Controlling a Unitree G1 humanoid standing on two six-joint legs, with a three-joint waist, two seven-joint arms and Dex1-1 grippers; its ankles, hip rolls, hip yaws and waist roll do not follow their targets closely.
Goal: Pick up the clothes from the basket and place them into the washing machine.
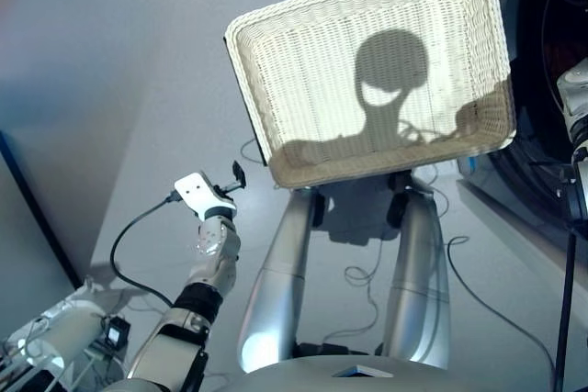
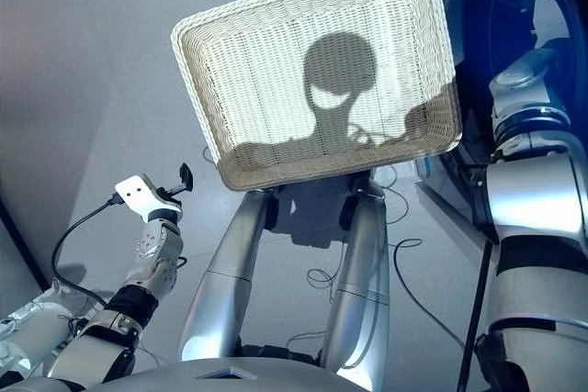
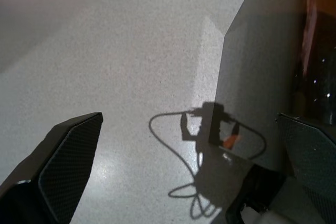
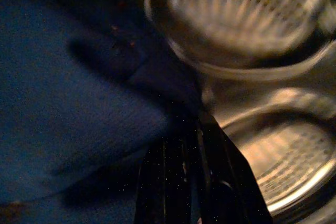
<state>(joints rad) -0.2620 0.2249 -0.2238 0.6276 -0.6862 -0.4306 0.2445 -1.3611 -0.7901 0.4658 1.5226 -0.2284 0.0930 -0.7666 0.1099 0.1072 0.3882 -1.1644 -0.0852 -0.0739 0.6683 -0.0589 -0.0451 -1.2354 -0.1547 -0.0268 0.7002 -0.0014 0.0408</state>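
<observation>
Basket (image 1: pixel 257 89): cream woven tray, rounded corners, low rim, sits ahead of the robot at centre. Nothing in it, only bare weave. Its right edge comes close to the washing machine (image 2: pixel 551 6), dark glossy front at the right border of the head views.

Floor (image 1: pixel 138 89) is smooth pale grey, faintly speckled, wide open on the left side of the basket. Thin cables (image 2: pixel 404 263) loop on the floor under and beside the basket, toward the machine.

Left gripper (image 3: pixel 189 145): out over bare floor, low left, well apart from the basket. Fingers (image 3: pixel 68 166) are spread wide, black with a fine cross-hatch texture, nothing between them. A black cable (image 1: pixel 129 245) runs back from its white wrist block. In the left wrist view a dark glossy panel (image 3: pixel 315 51) stands at the floor's edge.

Right arm (image 2: pixel 533 190) reaches to the right toward the machine's front; gripper itself is out of the head views. Right wrist view: gripper (image 4: pixel 197 182) shows as ribbed black fingers lying together, with navy blue garment (image 4: pixel 68 108) right against them, soft fine-knit cloth filling that side. Can't tell if the fingers are actually pinching it or just beside it. Past it, the perforated shiny metal drum (image 4: pixel 247 14), curved, with a rounded glossy rim.

Orange-red and black garments: can't make them out.
</observation>
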